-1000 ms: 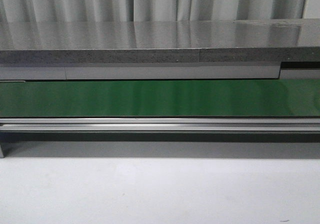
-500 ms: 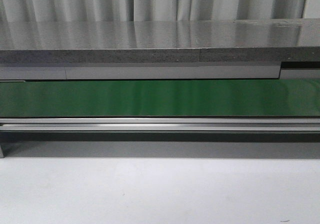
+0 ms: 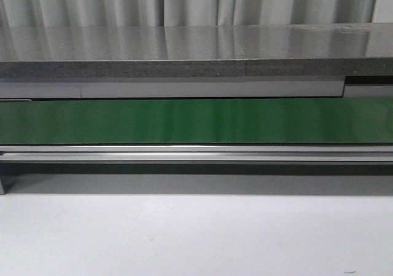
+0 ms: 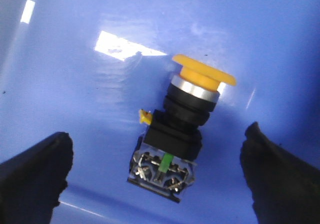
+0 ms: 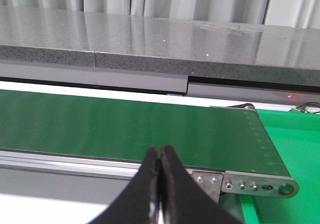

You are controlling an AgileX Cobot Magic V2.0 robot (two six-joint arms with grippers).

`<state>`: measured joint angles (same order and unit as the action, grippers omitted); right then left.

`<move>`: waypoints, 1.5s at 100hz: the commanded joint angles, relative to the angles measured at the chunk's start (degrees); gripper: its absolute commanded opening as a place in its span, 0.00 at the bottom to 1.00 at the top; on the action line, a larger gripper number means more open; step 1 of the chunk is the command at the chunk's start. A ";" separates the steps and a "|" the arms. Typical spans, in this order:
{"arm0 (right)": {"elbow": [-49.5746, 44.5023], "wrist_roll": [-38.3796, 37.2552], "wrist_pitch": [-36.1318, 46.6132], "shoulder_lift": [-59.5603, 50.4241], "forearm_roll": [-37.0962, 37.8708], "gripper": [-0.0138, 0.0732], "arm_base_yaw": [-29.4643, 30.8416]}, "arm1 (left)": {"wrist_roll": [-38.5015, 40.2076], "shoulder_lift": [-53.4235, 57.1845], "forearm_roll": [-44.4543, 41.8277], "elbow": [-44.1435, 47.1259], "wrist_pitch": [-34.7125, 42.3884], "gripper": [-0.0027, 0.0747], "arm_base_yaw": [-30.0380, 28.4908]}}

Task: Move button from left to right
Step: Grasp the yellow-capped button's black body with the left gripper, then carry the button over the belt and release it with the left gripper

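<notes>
On a glossy blue surface, seen only from the left wrist: push-button switch (image 4: 176,126) lying on its side, between the spread fingers of the left gripper (image 4: 157,176). Yellow mushroom cap (image 4: 203,75) pointing away from the gripper, black contact block (image 4: 162,168) nearest it. Long axis running roughly crosswise to the gap, tilted a little. Fingers wide apart, one to each side, neither touching the switch. Likely next: lower and close across the black body.

In the right wrist view: right gripper (image 5: 160,184) pressed shut and empty, held level, pointing toward the green conveyor belt (image 5: 125,126). Clearly the farther arm; switch not visible there.

In the front view: only the belt and white tabletop (image 3: 196,239); no arms, no switch.
</notes>
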<state>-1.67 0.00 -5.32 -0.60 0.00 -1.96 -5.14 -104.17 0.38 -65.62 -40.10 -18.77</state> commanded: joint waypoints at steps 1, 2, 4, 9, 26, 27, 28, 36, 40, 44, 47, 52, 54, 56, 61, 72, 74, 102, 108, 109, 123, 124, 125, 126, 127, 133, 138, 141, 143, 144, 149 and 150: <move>-0.04 0.00 4.67 -0.83 0.31 0.08 -0.05 | 0.07 0.92 0.37 -1.53 2.32 0.87 -0.06; -0.04 0.00 4.67 -0.83 0.31 0.08 -0.05 | 0.07 0.67 0.37 -1.53 2.32 0.87 -0.06; -0.04 0.00 4.67 -0.83 0.31 0.08 -0.05 | 0.07 0.26 0.37 -1.53 2.32 0.87 -0.06; -0.04 0.00 4.67 -0.83 0.31 0.08 -0.05 | 0.07 -0.55 0.37 -1.53 2.40 0.87 -0.06; -0.04 0.00 4.67 -0.83 0.31 0.08 -0.05 | 0.07 -2.90 0.37 -1.53 2.44 0.87 -0.06; -0.04 0.00 4.67 -0.83 0.31 0.08 -0.05 | 0.07 -3.12 0.37 -1.53 2.44 0.86 -0.06; -0.04 0.00 4.67 -0.83 0.31 0.08 -0.05 | 0.07 -3.08 0.37 -1.53 2.44 0.86 -0.06; -0.04 0.00 4.67 -0.83 0.31 0.08 -0.05 | 0.07 -3.59 0.37 -1.53 2.23 0.82 -0.06; -0.04 0.00 4.67 -0.83 0.31 0.08 -0.05 | 0.07 -3.60 0.37 -1.53 2.23 0.79 -0.06; -0.04 0.00 4.67 -0.83 0.31 0.08 -0.05 | 0.07 -3.60 0.37 -1.53 2.33 0.74 -0.06; -0.04 0.00 4.67 -0.83 0.31 0.08 -0.05 | 0.07 -3.60 0.37 -1.56 2.33 0.68 -0.06; -0.04 0.00 4.67 -0.83 0.31 0.08 -0.05 | 0.07 -3.60 0.37 -1.81 2.08 0.56 -0.06; -0.04 0.00 4.67 -0.83 0.31 0.08 -0.05 | 0.07 -3.60 0.37 -1.92 1.79 0.51 -0.06; -0.04 0.00 4.67 -0.83 0.31 0.08 -0.05 | 0.07 -3.60 0.48 -2.12 1.49 0.46 -0.06; -0.04 0.00 4.67 -0.83 0.31 0.08 -0.05 | 0.07 -3.60 0.48 -2.60 0.58 0.33 -0.06; -0.04 0.00 4.67 -0.83 0.31 0.08 -0.05 | 0.07 -3.49 0.48 -4.64 -1.49 0.08 -0.06; -0.04 0.00 4.67 -0.83 0.31 0.08 -0.05 | 0.07 -3.49 0.48 -5.08 -2.03 0.04 -0.06; -0.04 0.00 4.67 -0.83 0.31 0.08 -0.05 | 0.07 2.27 3.77 -9.03 -4.85 0.04 -0.06; -0.04 0.00 4.67 -0.83 0.31 0.08 -0.05 | -0.39 3.76 5.36 -9.12 -5.47 0.04 0.08; -0.04 0.00 4.67 -0.83 0.31 0.08 -0.05 | -0.65 4.35 5.75 -9.12 -5.65 0.04 0.18; -0.04 0.00 4.67 -0.83 0.31 0.08 -0.05 | -4.25 7.80 9.13 -9.12 -7.65 0.04 2.79; -0.04 0.00 4.67 -0.83 0.31 0.08 -0.05 | -4.31 7.94 9.41 -9.12 -7.83 0.04 3.18; -0.04 0.00 4.67 -0.83 0.31 0.08 -0.05 | -4.29 8.23 9.42 -9.12 -7.82 0.04 3.37; -0.04 0.00 4.67 -0.83 0.31 0.08 -0.05 | -4.44 8.52 9.55 -9.12 -7.85 0.04 3.76; -0.04 0.00 4.67 -0.83 0.31 0.08 -0.05 | -4.44 8.64 9.70 -9.12 -7.99 0.04 4.23; -0.04 0.00 4.67 -0.83 0.31 0.08 -0.05 | -4.44 9.37 9.70 -9.24 -8.55 0.04 6.20; -0.04 0.00 4.67 -0.83 0.31 0.08 -0.05 | -4.44 9.64 9.70 -9.24 -8.83 0.04 8.03; -0.04 0.00 4.67 -0.83 0.31 0.08 -0.05 | -4.44 9.64 9.70 -9.24 -8.82 0.04 9.06; -0.04 0.00 4.67 -0.83 0.31 0.08 -0.05 | -4.44 9.64 9.70 -9.24 -8.82 0.04 9.87; -0.04 0.00 4.67 -0.83 0.31 0.08 -0.05 | -4.44 9.64 9.70 -9.24 -8.82 0.04 10.39; -0.04 0.00 4.67 -0.83 0.31 0.08 -0.05 | -4.44 9.52 9.60 -9.24 -8.82 0.04 11.99; -0.04 0.00 4.67 -0.83 0.31 0.08 -0.05 | -4.44 9.41 9.60 -9.24 -8.82 0.04 12.21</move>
<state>-1.67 0.00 -5.32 -0.60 0.00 -1.96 -9.43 -97.42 8.89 -73.01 -49.88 -9.14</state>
